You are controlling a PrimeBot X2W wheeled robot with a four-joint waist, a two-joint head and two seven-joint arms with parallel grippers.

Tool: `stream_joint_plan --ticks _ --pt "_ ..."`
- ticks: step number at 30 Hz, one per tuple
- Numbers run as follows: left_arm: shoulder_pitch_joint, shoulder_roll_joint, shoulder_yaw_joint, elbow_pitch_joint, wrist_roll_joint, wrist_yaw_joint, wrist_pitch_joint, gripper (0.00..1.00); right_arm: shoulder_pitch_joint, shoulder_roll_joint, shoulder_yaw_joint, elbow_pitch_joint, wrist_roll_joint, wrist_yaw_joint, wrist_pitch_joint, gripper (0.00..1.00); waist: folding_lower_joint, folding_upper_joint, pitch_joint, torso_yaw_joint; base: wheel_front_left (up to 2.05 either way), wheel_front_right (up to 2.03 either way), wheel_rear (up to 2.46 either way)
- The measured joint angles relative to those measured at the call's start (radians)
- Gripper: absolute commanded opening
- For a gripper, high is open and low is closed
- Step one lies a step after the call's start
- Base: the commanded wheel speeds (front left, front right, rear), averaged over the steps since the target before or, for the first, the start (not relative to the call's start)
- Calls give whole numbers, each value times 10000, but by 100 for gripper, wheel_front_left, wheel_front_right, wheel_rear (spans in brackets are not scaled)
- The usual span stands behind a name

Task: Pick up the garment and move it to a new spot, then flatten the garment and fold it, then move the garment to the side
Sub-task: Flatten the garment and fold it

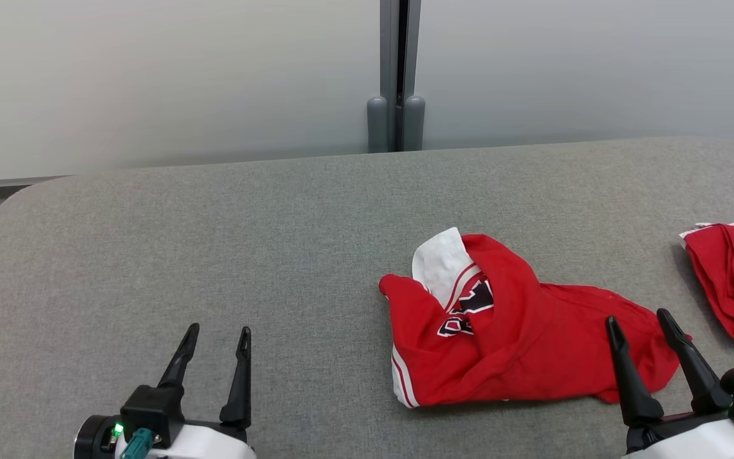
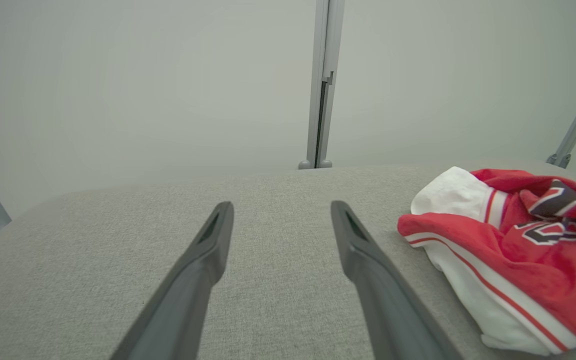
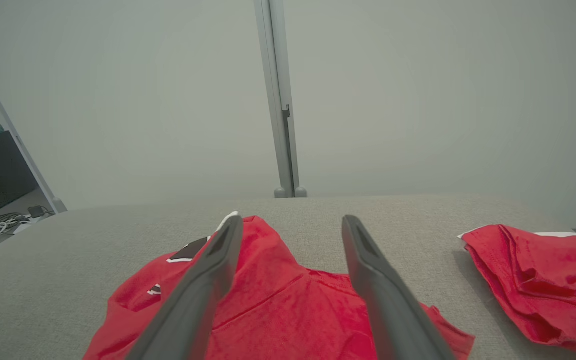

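A crumpled red garment [image 1: 520, 338] with white trim and a dark printed emblem lies right of centre on the grey padded table [image 1: 214, 242]. My right gripper [image 1: 639, 320] is open at its near right corner, fingers over the cloth but gripping nothing; in the right wrist view the garment [image 3: 278, 310] spreads beneath the open right gripper [image 3: 292, 227]. My left gripper [image 1: 218, 336] stands open over bare table at the lower left, well left of the garment. In the left wrist view the left gripper [image 2: 282, 212] is empty and the garment [image 2: 518, 250] sits to its right.
A second red and white cloth [image 1: 733, 277] lies bunched at the table's right edge, seen too in the right wrist view as a red cloth [image 3: 543, 275]. A grey post [image 1: 396, 76] rises against the wall behind the table. The table's left corner is rounded.
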Motion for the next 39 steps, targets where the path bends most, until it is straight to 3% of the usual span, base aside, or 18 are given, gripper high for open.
stream_joint_plan --ticks 5,13,20,22,29,33,39 --pt "-551 -130 -516 148 96 -274 318 100 -112 -4 13 -19 46 0 -6 100 -1 0 259 -36 0 0 0" --pt "-2157 -1141 -2023 1494 119 -1521 1018 100 -687 -75 282 90 199 0 -140 100 0 0 992 -359 0 0 0" --pt "-2954 -1480 -2357 3114 -374 -1870 1333 100 -962 -96 433 359 376 0 -290 100 0 0 1334 -978 0 0 0" --pt "-3167 -1521 -2341 3521 -704 -2063 1478 0 -1034 -94 416 428 399 0 -360 100 0 0 1453 -1144 0 0 0" --pt "-3413 -1593 -2257 3992 -1553 -2339 1321 0 -1056 -23 318 669 500 0 -543 100 0 0 1673 -1352 0 0 0" --pt "-3434 -1446 -2000 3398 -1319 -1674 556 0 -1084 23 215 744 527 0 -575 100 0 0 1621 -1186 0 0 0" --pt "-2744 -880 -1523 1666 -1277 -949 359 0 -1084 27 21 771 598 0 -606 100 0 0 1529 -752 0 0 0"
